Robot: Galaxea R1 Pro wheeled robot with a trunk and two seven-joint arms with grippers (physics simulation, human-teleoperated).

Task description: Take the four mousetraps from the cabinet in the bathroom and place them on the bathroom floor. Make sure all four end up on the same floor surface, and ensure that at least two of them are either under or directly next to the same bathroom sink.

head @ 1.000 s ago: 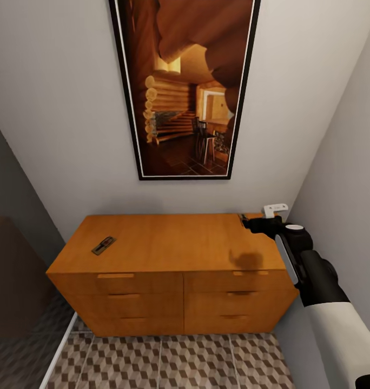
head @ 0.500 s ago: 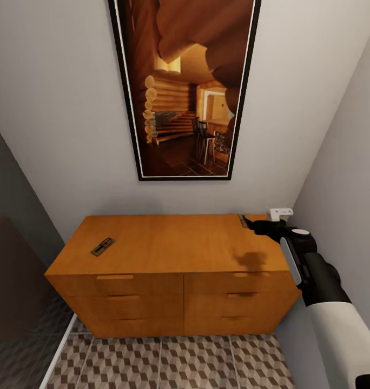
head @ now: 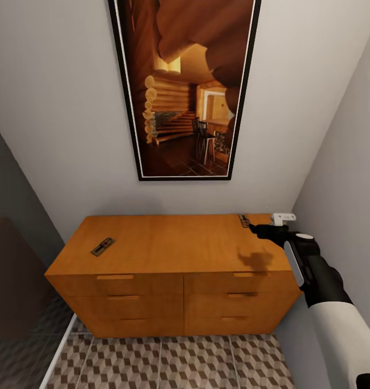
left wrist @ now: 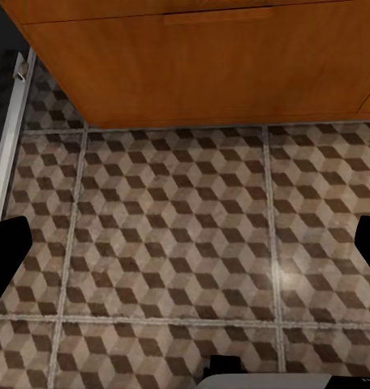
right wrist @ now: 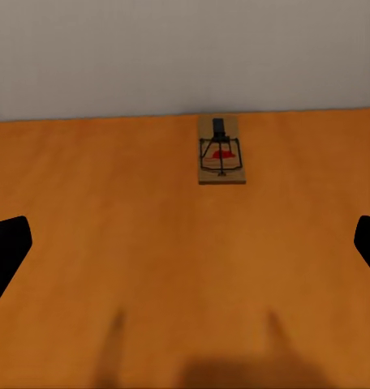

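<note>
Mousetraps: two small flat tan wooden mousetraps with dark wire parts lie on top of the cabinet; one mousetrap sits near the left front corner, the other mousetrap near the right back corner, close to the wall; the right wrist view shows that second trap lying flat with a red spot under its wire.
Cabinet: the low, wide orange-brown wooden cabinet stands against the grey wall, its drawers with slim bar handles all closed.
Right gripper: the black right gripper hovers above the cabinet's right back corner, just beside the nearer trap but apart from it; the fingers are spread wide with nothing between them.
Left gripper: the left gripper faces the bathroom floor, tiled in a brown, beige and white cube pattern, in front of the cabinet's base; its fingers are spread and empty.
Change: against the picture one second back, the right arm has shifted to the right and the camera has turned slightly; both traps lie where they were.
Wall: a tall, black-framed picture of a log cabin interior hangs above the cabinet.
</note>
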